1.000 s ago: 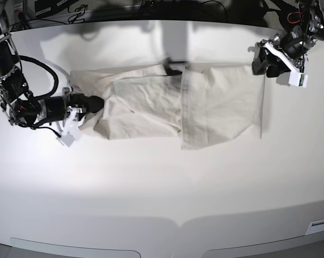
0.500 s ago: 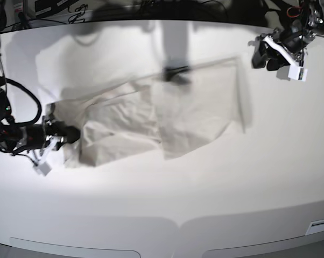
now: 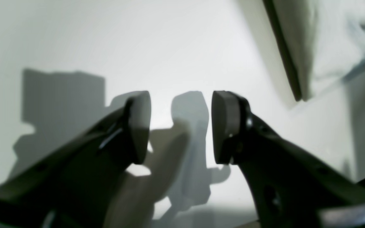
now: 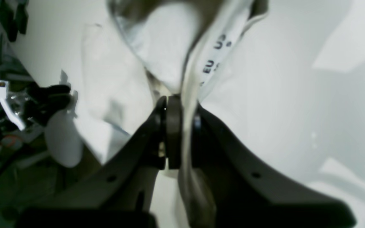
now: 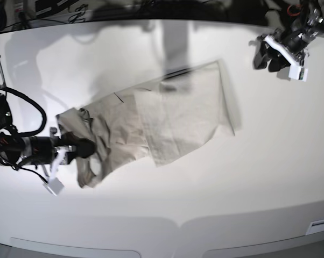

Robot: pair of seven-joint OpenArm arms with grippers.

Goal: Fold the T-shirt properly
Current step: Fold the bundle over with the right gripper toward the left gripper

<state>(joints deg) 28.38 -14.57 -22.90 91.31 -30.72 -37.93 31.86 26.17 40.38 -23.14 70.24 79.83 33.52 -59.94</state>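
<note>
The pale beige T-shirt [image 5: 173, 110] lies crumpled and partly folded across the white table [image 5: 205, 188], slanting from the back middle down to the front left. My right gripper [image 5: 87, 148] is at the shirt's front-left end, shut on its fabric. In the right wrist view the jaws [image 4: 182, 133] pinch the cloth beside a printed label [image 4: 214, 60]. My left gripper [image 5: 263, 58] hovers open at the back right, apart from the shirt. The left wrist view shows its pads [image 3: 139, 126] wide apart over bare table, the T-shirt's edge [image 3: 328, 41] off to the upper right.
Dark cables and equipment [image 5: 60, 8] run along the table's back edge. A small white tag [image 5: 321, 226] sits at the front right corner. The table's front edge [image 5: 178, 223] curves below the shirt.
My right gripper has pulled the T-shirt leftward and toward the front edge; the shirt has slid and turned to a slant. The left gripper has stayed open at the back right.
</note>
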